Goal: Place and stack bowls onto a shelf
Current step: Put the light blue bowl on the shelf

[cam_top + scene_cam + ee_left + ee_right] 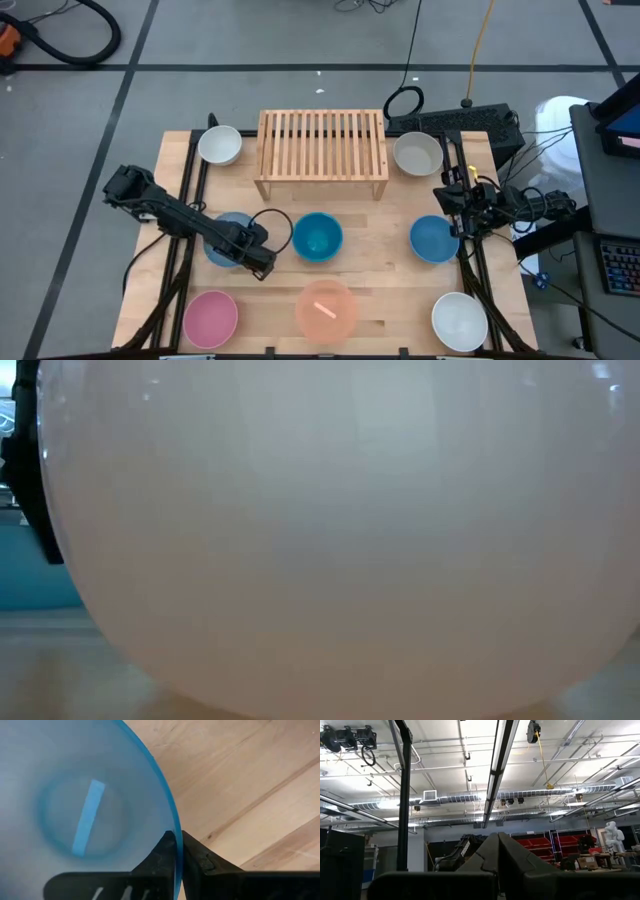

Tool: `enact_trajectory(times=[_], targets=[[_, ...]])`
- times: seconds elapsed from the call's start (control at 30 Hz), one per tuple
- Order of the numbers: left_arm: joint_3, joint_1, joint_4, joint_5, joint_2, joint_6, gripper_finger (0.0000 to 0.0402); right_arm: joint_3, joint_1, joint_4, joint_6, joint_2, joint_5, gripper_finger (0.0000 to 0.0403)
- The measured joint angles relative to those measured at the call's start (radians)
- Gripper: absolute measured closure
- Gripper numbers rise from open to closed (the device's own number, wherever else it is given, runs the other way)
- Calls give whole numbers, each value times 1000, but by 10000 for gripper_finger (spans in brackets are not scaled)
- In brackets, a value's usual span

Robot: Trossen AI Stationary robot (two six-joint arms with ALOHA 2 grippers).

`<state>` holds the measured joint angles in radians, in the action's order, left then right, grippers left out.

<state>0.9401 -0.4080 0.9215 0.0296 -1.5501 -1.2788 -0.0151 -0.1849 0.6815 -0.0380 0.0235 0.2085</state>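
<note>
On the desk (370, 290), at its 9 o'clock side, the left gripper (247, 255) sits clamped on the rim of a light blue bowl (225, 238); the left wrist view shows its two dark fingers (165, 857) pressed together on the thin blue rim (176, 840), one inside and one outside. At 10 o'clock stands a white bowl (219, 145), and at 7 o'clock a pink bowl (210, 318). The shelf (322, 147), a slatted light-wood rack, stands at 12 o'clock with nothing on its top. A teal-blue bowl (318, 236) rests near the desk's middle, just beside the left gripper, and a translucent peach bowl (326, 309) lies at 6 o'clock, filling nearly the whole low view (330, 540). A second white bowl (417, 153) stands at 1 o'clock beside the shelf, a blue bowl (433, 238) at 3 o'clock, and a third white bowl (459, 320) at 5 o'clock. The right gripper (452, 196) waits at the desk's 3 o'clock edge, between the white bowl and the blue bowl; its fingers (485, 852) meet, closed on nothing, pointing toward the ceiling.
</note>
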Motion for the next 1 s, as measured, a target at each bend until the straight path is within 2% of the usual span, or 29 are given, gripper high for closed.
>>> enact_trajectory(times=[0.17,0.33,0.67,1.0], targets=[[1,-4,22,-44,22,-10,393,0,0,0,0,0,0,403],[67,-17,139,-48,65,-42,394,0,0,0,-2,0,0,403],[398,21,649,75,78,15,394,0,0,-5,-12,0,0,403],[668,195,648,293,87,337,394,0,0,-5,-12,0,0,403]])
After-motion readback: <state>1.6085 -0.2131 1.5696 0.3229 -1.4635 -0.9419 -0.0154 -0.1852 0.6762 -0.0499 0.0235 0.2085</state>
